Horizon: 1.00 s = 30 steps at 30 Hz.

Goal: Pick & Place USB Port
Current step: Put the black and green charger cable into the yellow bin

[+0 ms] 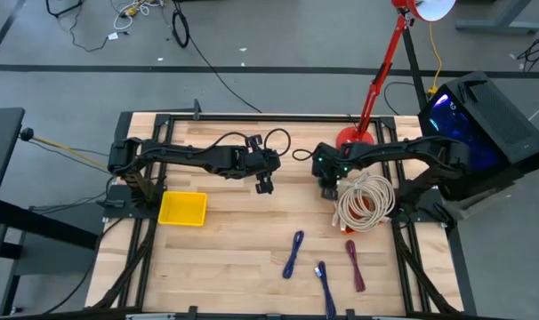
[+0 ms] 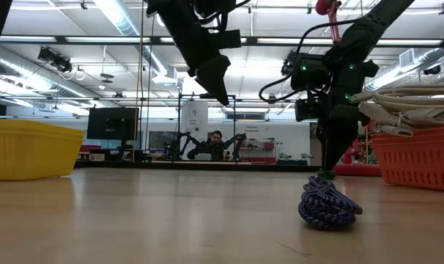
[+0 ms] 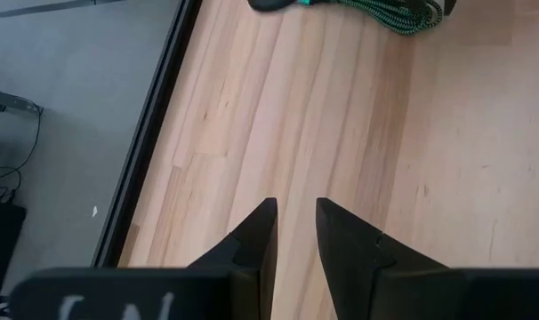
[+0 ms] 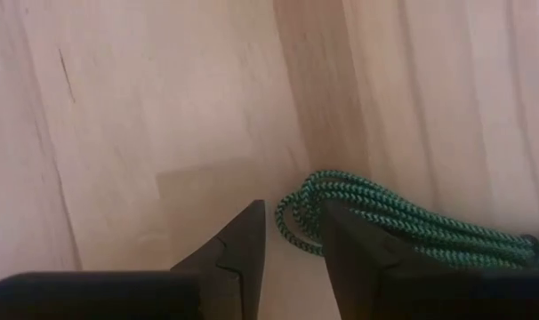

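Note:
A green braided USB cable (image 4: 403, 220) lies coiled on the wooden table; it also shows at the edge of the left wrist view (image 3: 396, 11). My right gripper (image 4: 293, 218) is down at the table over the cable's looped end, part open around it; in the high view it (image 1: 328, 190) sits beside the basket of white cable. My left gripper (image 3: 296, 218) hangs above bare wood near the table's middle (image 1: 264, 186), part open and holding nothing. A yellow bin (image 1: 182, 209) stands on the table's left side. My right gripper has the looped end of the green cable (image 4: 298, 197) between its two fingers, coming from above and pointing down. The loop passes between the fingers and behind one of them. The rest of the cable lies slack on the table (image 4: 447, 233).
An orange basket (image 2: 420, 158) holding a white cable bundle (image 1: 367, 201) stands right beside the right gripper. Two blue cables (image 1: 293, 253) (image 1: 325, 277) and a red one (image 1: 355, 265) lie nearer the front edge. A red lamp base (image 1: 352, 138) stands at the far edge.

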Available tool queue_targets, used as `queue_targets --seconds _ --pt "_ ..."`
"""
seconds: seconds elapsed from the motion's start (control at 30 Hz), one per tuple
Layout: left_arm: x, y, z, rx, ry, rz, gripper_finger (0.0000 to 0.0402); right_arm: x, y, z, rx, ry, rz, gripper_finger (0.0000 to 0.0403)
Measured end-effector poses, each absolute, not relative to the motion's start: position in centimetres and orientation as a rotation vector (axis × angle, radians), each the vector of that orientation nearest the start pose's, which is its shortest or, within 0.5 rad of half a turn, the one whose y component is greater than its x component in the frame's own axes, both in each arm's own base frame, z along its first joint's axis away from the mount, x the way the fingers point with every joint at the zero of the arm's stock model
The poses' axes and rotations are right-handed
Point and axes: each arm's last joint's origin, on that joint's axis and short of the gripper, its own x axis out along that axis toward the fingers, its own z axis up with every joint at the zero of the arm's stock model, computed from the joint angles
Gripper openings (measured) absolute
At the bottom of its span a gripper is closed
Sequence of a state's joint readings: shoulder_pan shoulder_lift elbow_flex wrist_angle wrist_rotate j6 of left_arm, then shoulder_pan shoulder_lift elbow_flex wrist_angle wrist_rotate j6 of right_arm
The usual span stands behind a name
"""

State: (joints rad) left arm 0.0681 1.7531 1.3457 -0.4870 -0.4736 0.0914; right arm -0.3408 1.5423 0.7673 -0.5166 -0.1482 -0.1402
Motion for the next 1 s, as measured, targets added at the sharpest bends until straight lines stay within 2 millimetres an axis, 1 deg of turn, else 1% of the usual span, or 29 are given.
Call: queue_targets --seconds 0.17,0.3,0.37,0.4,0.47,0.5,0.7,0.87,1.0 --pt "37.3 3.9 24.8 0.266 0.911 0.464 0.0085 24.7 -8.1 13.7 0.184 1.282 -0.061 0.0112" --pt "37.3 3.9 24.8 0.269 0.914 0.462 0.0085 24.9 -8.1 13.5 0.175 1.279 -0.056 0.0108" --pt "37.3 3.9 24.8 0.269 0.915 0.462 0.0085 24.9 -8.2 13.5 0.157 1.276 -0.055 0.0092" --pt "37.3 3.9 24.8 0.269 0.916 0.462 0.0085 24.9 -8.2 13.5 0.144 1.276 -0.047 0.0077" --pt "37.3 3.9 24.8 0.269 0.916 0.463 0.0085 24.9 -8.2 13.5 0.122 1.277 -0.033 0.0033" --pt "37.3 3.9 24.8 0.268 0.915 0.463 0.0085 24.9 -8.2 13.5 0.117 1.277 -0.028 0.0018" --pt "37.3 3.9 24.8 0.268 0.915 0.463 0.0085 24.9 -8.2 13.6 0.125 1.274 -0.031 0.0005" --pt "37.3 3.9 24.8 0.266 0.915 0.464 0.0085 25.0 -8.2 14.3 0.109 1.257 -0.055 0.0002" --pt "37.3 3.9 24.8 0.266 0.915 0.465 0.0085 25.6 -8.5 16.1 0.074 1.183 -0.063 0.0001"
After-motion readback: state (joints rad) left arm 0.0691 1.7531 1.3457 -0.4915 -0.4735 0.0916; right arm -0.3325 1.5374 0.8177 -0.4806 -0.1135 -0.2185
